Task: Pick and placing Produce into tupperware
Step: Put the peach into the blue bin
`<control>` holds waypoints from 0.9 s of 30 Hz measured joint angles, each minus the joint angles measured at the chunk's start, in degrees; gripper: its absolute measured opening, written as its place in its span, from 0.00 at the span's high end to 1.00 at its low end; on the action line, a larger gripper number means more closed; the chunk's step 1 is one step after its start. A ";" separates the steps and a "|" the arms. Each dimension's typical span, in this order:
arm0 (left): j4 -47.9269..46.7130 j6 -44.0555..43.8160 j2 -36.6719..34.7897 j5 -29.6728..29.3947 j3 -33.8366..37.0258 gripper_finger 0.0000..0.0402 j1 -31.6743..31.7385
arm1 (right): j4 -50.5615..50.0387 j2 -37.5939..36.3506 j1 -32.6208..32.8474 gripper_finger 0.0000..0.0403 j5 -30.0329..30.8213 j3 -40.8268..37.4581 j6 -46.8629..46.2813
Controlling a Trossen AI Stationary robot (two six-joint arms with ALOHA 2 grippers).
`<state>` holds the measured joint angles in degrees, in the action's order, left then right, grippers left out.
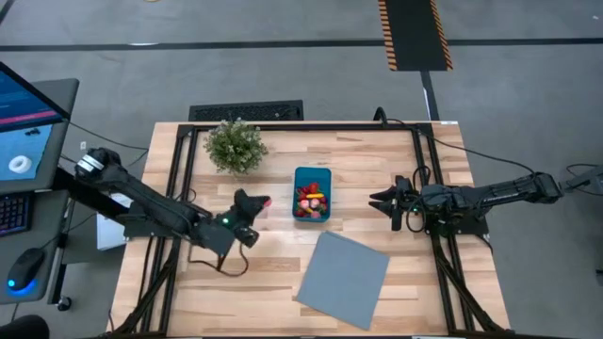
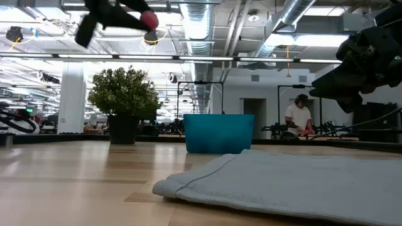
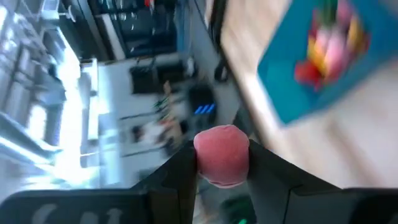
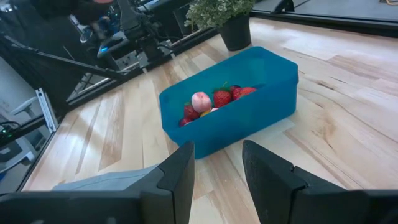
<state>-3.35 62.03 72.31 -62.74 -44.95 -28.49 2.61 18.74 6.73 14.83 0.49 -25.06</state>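
The teal-blue tupperware (image 1: 312,193) stands mid-table on its base, with several red, pink and yellow pieces of produce (image 4: 211,99) inside. My left gripper (image 1: 261,202) hangs left of it, high above the table, and is shut on a pink round piece of produce (image 3: 222,154). The low view shows that piece (image 2: 149,20) well above the tub (image 2: 220,133). My right gripper (image 1: 382,201) waits to the tub's right, open, its fingers (image 4: 180,168) with nothing between them. My left gripper pinches the pink round piece by its two opposite sides (image 3: 200,158) between its two fingers (image 3: 267,171), near their free ends. The fingers come roughly level from the table's left, pointing toward the tub. The piece is lifted clear of the table.
A bushy green potted plant (image 1: 235,146) stands behind the left gripper, toward the far edge. A flat grey-blue sheet (image 1: 344,278) lies near the front edge, right of centre. Black frame rails (image 1: 179,188) run along both table sides. A person (image 2: 299,118) is far behind.
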 joint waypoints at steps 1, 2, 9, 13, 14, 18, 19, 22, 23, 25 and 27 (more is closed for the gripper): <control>0.04 2.97 1.49 -2.12 -0.02 0.74 0.06 | 0.00 0.00 0.01 0.61 0.00 0.00 0.00; -0.12 6.19 3.02 -4.13 -0.02 0.74 0.11 | 0.00 0.00 0.01 0.61 0.00 0.00 0.00; 0.60 13.47 13.53 -6.63 0.03 0.74 0.49 | 0.00 0.00 0.01 0.61 -0.02 0.00 0.00; 0.85 13.20 16.70 -7.17 0.07 0.75 0.68 | 0.00 0.00 -0.01 0.61 0.00 0.00 0.00; 0.89 12.89 16.99 -7.16 0.07 0.75 0.68 | 0.00 0.00 0.00 0.61 0.00 0.00 0.00; 3.35 7.82 16.27 -8.23 0.07 0.75 0.68 | 0.00 0.00 0.01 0.61 0.00 0.00 0.00; 4.98 5.48 15.70 -9.56 0.07 0.75 0.79 | 0.00 0.00 0.01 0.61 -0.01 -0.01 0.00; 8.56 -1.96 13.15 -13.91 0.02 0.75 1.12 | 0.00 0.00 0.00 0.61 0.00 0.00 0.01; 9.34 -5.43 12.11 -14.61 0.04 0.75 1.28 | 0.00 0.00 0.01 0.61 -0.02 0.00 0.00; 10.36 -15.58 9.59 -13.95 0.04 0.75 1.69 | 0.00 0.00 0.00 0.61 0.00 0.00 0.02; 8.72 -26.21 6.87 -12.20 0.04 0.75 1.78 | 0.00 0.00 0.00 0.61 0.00 0.00 0.00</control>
<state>5.38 35.82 79.18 -74.94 -44.91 -26.71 2.61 18.74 6.73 14.83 0.49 -25.05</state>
